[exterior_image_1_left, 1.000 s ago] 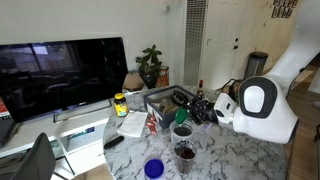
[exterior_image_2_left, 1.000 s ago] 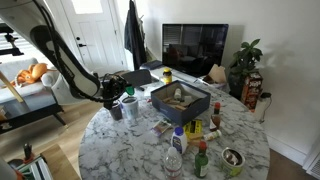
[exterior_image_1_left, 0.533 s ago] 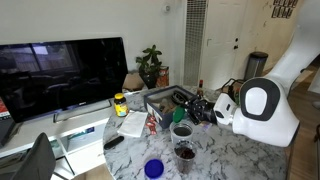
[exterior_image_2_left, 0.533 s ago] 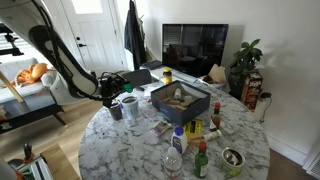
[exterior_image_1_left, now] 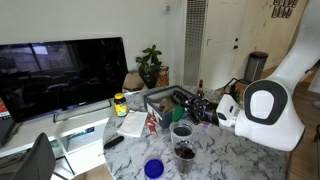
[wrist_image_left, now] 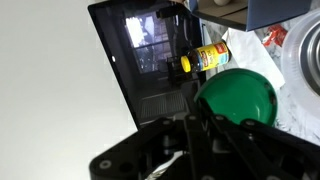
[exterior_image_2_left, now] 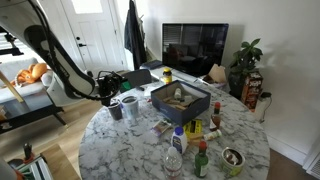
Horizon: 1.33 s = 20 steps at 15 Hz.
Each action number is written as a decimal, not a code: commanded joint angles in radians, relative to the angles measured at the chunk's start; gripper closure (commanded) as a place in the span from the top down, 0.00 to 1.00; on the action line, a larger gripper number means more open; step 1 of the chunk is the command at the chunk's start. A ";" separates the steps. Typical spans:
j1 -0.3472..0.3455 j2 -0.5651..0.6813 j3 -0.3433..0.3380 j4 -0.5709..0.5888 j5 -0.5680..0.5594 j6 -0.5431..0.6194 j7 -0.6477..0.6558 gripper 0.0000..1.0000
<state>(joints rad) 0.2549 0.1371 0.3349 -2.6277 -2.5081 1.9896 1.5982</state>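
- Because the television (exterior_image_1_left: 60, 70) stands at the far left, well apart from the arm, I see no danger to it. The same goes for the yellow bottle (exterior_image_1_left: 120, 103), which stands upright near the desk (exterior_image_1_left: 235, 160) edge.
- The dark box (exterior_image_1_left: 160, 100) sits close to the arm's reach. A careless sideways sweep could catch its wall and push it.
- The green lid (wrist_image_left: 238, 98) is just in front of the pincer (exterior_image_1_left: 197, 108), above the middle of the desk. In an exterior view it shows only as a small green patch right over the grey cup (exterior_image_1_left: 182, 131).
- It is round, so it has no long side across. Its axis runs through the flat face, and the flat face seems to face back toward the wrist camera (roughly along the pincer's own line).
- The pincer stands almost closed, and it grips the green lid. Its fingers are dark against a dark housing.
- If the hold is loose, the green lid could slip and drop onto the grey cup.
- Coming down too low could tip the grey cup. It could also tip the cup with dark filling (exterior_image_1_left: 185, 153) just in front of it, which I judge would spill over the marble.
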 commanded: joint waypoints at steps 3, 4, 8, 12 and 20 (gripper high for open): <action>0.021 -0.061 0.007 -0.071 0.001 -0.101 -0.005 0.02; 0.026 -0.068 0.008 -0.081 0.000 -0.131 -0.021 0.02; 0.039 -0.079 0.012 -0.115 0.000 -0.213 -0.018 0.02; 0.034 -0.079 0.018 -0.115 0.000 0.010 0.066 0.02; -0.034 -0.087 -0.053 -0.081 0.003 0.130 0.129 0.02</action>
<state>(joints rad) 0.2576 0.0852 0.3156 -2.7118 -2.5072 2.0434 1.6892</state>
